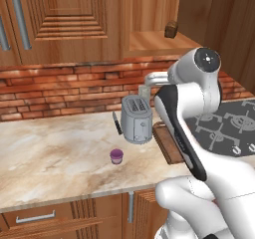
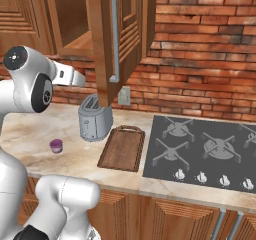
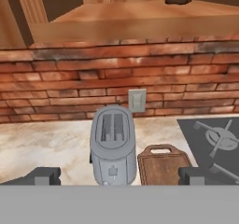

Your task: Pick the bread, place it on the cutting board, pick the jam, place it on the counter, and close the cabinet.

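the fingers (image 3: 119,175) stand wide, holding nothing. a blocky brown bread (image 1: 171,29) sits on the wooden cabinet (image 1: 149,41) shelf. a purple cylindrical jam (image 1: 116,156) rests on the marbled worktop (image 1: 60,153).

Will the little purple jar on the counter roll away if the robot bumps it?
Probably not while upright: the small purple cylindrical jar with its purple lid stands on its flat base on the marbled beige stone counter. It looks squat, so tipping seems unlikely. If knocked onto its round side, it could roll across that smooth top.
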{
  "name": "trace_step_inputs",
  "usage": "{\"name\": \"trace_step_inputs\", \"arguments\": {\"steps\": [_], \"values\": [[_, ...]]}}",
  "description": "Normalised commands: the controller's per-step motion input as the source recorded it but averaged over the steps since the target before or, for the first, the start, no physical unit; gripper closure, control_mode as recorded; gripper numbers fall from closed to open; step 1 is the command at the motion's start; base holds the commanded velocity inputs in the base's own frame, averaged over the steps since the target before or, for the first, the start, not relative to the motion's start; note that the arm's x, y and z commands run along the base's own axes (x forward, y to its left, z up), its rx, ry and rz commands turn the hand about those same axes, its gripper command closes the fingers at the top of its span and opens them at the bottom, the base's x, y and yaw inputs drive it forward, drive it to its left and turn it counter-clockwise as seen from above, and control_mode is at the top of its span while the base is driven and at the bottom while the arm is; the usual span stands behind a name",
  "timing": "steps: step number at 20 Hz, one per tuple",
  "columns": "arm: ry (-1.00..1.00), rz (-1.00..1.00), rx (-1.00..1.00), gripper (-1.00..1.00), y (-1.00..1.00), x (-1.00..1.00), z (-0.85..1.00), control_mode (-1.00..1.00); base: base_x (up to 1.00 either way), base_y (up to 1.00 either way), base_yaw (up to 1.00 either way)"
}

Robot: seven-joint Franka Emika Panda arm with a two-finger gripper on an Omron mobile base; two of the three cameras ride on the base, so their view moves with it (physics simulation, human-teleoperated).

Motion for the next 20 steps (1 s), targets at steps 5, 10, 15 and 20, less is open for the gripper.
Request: {"name": "trace_step_inputs", "arguments": {"steps": [5,10,15,20], "values": [[-0.03,0.0,0.0,-1.0,-0.08,-0.16,0.33,-1.0,0.0,0.0,0.0],[-0.02,0.0,0.0,-1.0,-0.08,-0.11,0.34,-1.0,0.0,0.0,0.0],[-0.02,0.0,0.0,-1.0,-0.09,-0.08,0.34,-1.0,0.0,0.0,0.0],[-0.02,-0.02,0.0,-1.0,-0.08,-0.02,0.34,-1.0,0.0,0.0,0.0]]}}
